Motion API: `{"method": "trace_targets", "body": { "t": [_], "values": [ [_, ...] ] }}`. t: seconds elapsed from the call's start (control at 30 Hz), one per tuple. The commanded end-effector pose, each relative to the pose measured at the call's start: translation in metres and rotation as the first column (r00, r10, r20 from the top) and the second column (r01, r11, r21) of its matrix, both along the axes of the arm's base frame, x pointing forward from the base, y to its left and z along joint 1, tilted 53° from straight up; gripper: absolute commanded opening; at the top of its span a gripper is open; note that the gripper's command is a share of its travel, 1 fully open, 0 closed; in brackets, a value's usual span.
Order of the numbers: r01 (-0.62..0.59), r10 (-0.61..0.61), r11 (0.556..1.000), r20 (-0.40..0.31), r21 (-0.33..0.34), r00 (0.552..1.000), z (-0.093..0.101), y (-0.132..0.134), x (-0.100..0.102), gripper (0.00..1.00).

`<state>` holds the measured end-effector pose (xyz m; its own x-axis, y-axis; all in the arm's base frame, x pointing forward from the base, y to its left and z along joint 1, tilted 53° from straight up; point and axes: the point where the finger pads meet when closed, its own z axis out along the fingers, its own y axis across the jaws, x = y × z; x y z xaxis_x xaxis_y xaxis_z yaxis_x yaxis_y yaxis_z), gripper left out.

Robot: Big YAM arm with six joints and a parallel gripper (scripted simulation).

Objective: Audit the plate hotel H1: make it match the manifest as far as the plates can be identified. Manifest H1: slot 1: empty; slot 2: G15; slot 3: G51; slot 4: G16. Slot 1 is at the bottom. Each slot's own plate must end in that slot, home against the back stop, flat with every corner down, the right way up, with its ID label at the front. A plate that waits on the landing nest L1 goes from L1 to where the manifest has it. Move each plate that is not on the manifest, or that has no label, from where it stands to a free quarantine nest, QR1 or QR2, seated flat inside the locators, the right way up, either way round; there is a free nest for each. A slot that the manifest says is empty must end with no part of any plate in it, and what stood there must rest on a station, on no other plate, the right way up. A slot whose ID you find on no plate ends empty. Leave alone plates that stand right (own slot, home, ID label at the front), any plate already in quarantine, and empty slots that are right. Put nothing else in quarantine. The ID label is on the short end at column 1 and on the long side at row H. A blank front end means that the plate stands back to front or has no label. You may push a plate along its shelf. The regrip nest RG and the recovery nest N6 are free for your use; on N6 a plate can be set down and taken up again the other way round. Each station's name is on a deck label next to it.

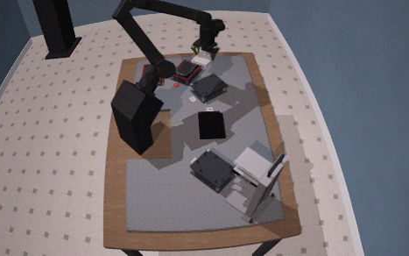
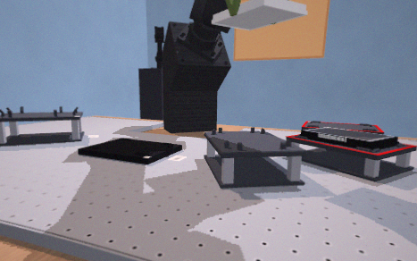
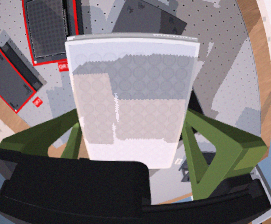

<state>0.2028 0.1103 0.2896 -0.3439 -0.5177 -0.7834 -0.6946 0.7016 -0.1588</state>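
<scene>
Viewing from the top, the gripper (image 1: 204, 51) hangs over the far edge of the tabletop (image 1: 115, 219), clamped on a white plate (image 1: 200, 59) beside a red-rimmed nest (image 1: 188, 70). Exterior view: the plate (image 2: 262, 12) rides high above the nests. Wrist view: green fingers press the plate's (image 3: 133, 103) long sides.

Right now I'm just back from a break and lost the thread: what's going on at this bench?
The single arm's gripper has its green jaws closed on a white plate, carried high in the air over the far end of the deck, near the red-edged nests. One of those already has a dark plate seated on it. The black nest beside them is bare, and a flat black pad lies mid-deck. The plate is not set down yet.
</scene>
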Motion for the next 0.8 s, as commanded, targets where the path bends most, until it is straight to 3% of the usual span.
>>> {"method": "trace_targets", "body": {
  "t": [0.0, 0.4, 0.67, 0.77],
  "values": [
    [-0.01, 0.009, 0.999, 0.02, 0.038, 1.0, 0.011, 0.011, -0.008, 0.86],
    [-0.01, 0.008, 0.998, 0.03, 0.066, 1.0, 0.035, 0.038, -0.026, 0.86],
    [-0.009, 0.009, 0.999, 0.002, 0.051, 1.0, 0.026, 0.053, -0.039, 0.86],
    [-0.009, 0.009, 0.998, 0.004, 0.062, 1.0, 0.033, 0.062, -0.044, 0.86]
  ]
}}
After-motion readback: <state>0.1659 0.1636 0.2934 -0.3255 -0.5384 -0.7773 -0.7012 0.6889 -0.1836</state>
